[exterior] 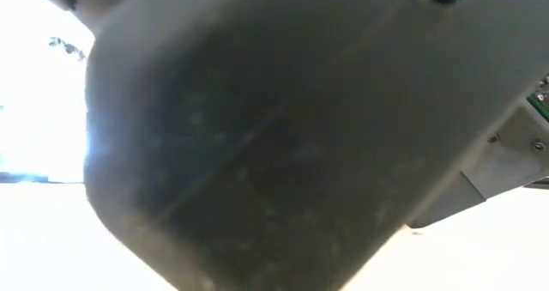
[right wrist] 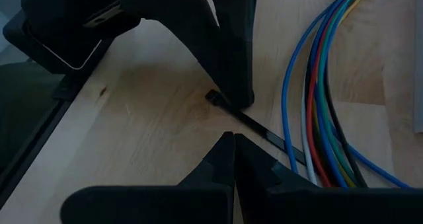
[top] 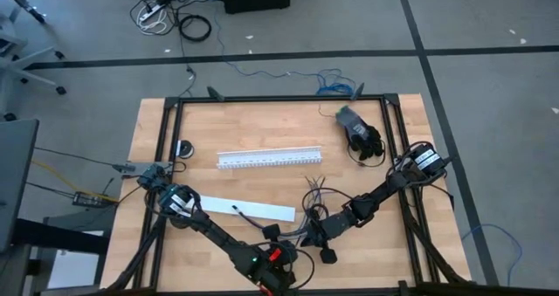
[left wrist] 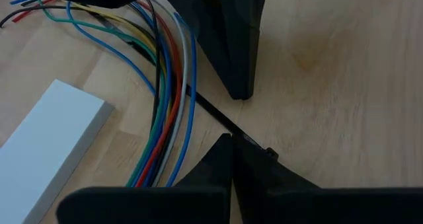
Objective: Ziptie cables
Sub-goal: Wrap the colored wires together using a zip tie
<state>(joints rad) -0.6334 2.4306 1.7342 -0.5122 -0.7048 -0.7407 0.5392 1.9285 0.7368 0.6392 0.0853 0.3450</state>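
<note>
Here the cables (left wrist: 165,118) lie near the table's front edge (right of centre), the ziptie (right wrist: 254,126) passing under them — its long axis runs between the left gripper (left wrist: 231,141) and right gripper (right wrist: 232,139), both pressed together, empty.

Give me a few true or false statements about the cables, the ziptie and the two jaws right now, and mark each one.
1. The ziptie lies flat on the table, passing under the cables. True.
2. The left gripper has its jaws wide open. False: they are shut.
3. The right gripper is shut, its tip beside the ziptie. True.
4. The ziptie is already looped around the cables. False: it lies straight.
5. The white channel lies on the cables. False: it lies apart.
</note>
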